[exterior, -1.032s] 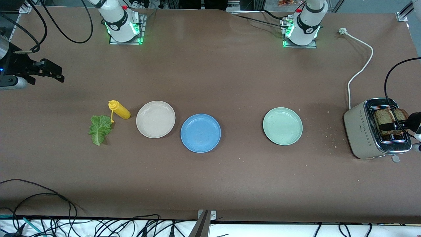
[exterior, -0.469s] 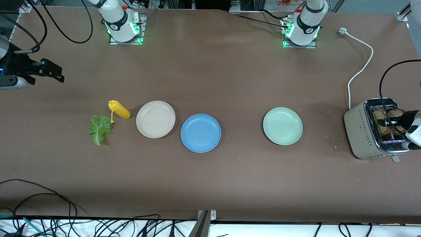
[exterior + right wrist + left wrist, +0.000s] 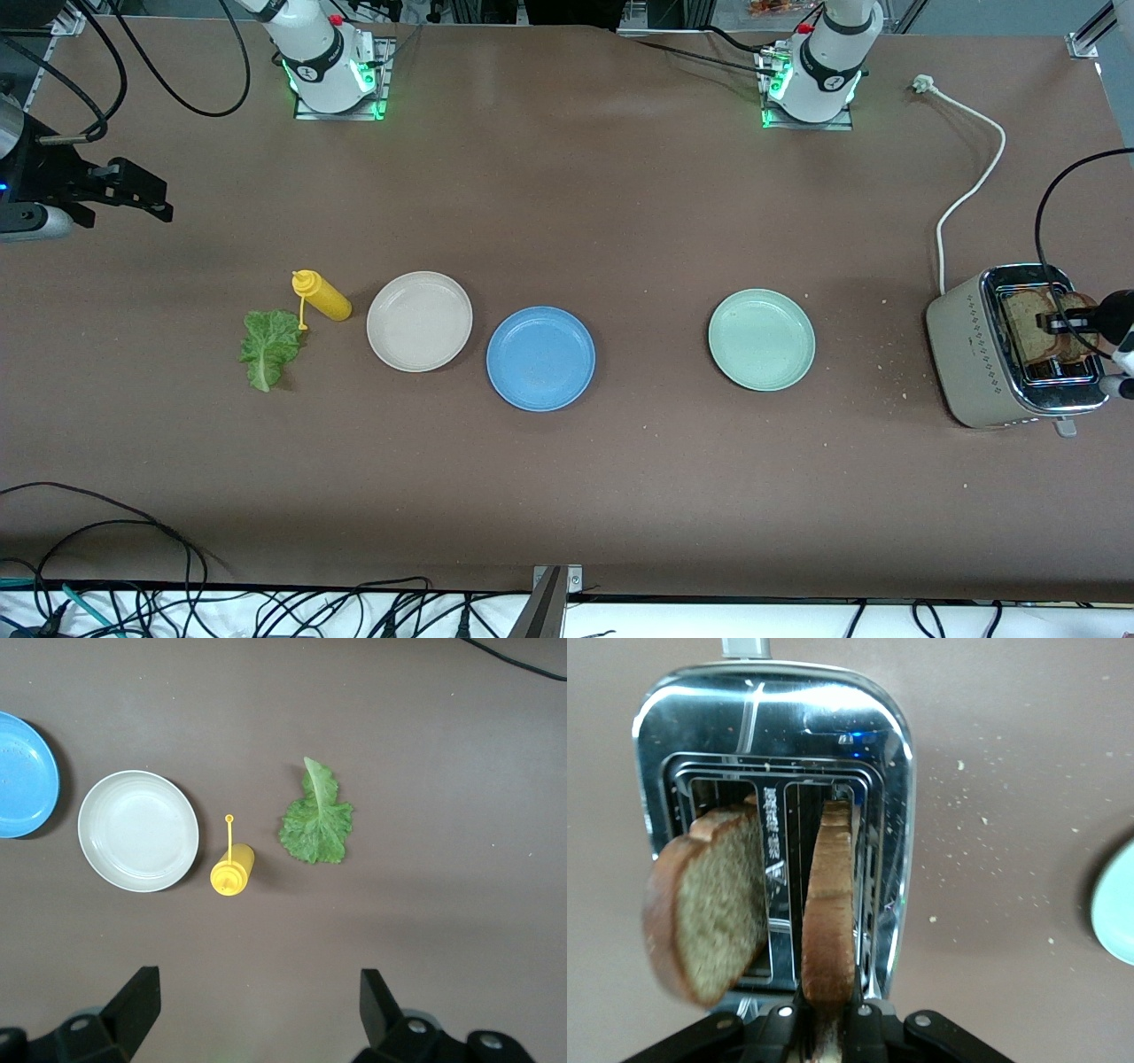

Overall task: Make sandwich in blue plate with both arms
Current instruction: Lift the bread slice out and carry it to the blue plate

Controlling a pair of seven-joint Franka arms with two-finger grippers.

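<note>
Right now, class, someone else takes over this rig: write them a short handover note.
Left tool: shut on a toast slice standing in the toaster.
Right tool: open, waiting above the table near the lettuce leaf.
Second slice leans in the other slot.
Blue plate: empty.
Done: first slice gripped.
Left: both slices and lettuce onto the blue plate.

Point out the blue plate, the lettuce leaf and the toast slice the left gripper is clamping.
blue plate [image 3: 540, 358]: front view, bare centre of the dish.
lettuce leaf [image 3: 269, 347]: front view, middle of the leaf.
toast slice [image 3: 830, 904]: left wrist view, crust edge above the shut left gripper [image 3: 824, 1028].
</note>
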